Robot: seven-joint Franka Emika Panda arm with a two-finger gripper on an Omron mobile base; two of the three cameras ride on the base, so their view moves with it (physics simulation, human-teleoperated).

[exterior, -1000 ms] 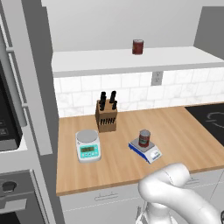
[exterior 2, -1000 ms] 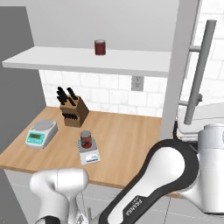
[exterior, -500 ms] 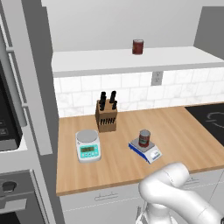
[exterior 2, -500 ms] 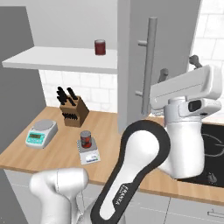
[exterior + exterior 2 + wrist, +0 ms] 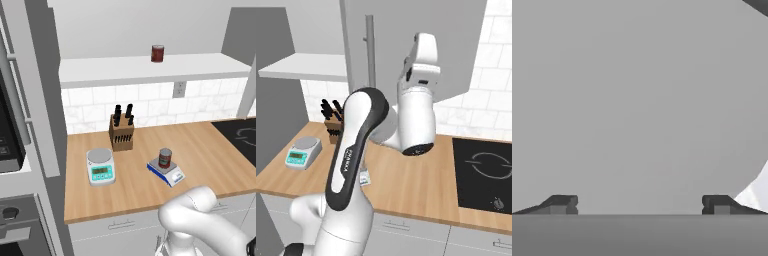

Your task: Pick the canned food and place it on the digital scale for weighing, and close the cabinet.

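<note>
The canned food (image 5: 165, 158) stands upright on the digital scale (image 5: 172, 176), on the wooden counter. The cabinet door (image 5: 456, 40), flat grey with a long silver bar handle (image 5: 369, 55), stands partly swung across the shelf. My arm reaches up with the hand against the door's face. In the hand view the gripper (image 5: 639, 205) is open, its fingertips (image 5: 561, 204) set wide apart right at the plain grey door surface, with nothing between them. In the right base view my arm hides the can and scale.
A white-and-teal scale (image 5: 100, 167) and a knife block (image 5: 121, 132) stand left of the digital scale. A dark maroon can (image 5: 157, 53) sits on the open shelf. The black cooktop (image 5: 486, 170) lies at the counter's right; the oven column (image 5: 15, 125) is at left.
The cabinet door has swung leftward across the right base view, covering the shelf and maroon can there. My arm has followed it, hand on the door. Nothing on the counter moved.
</note>
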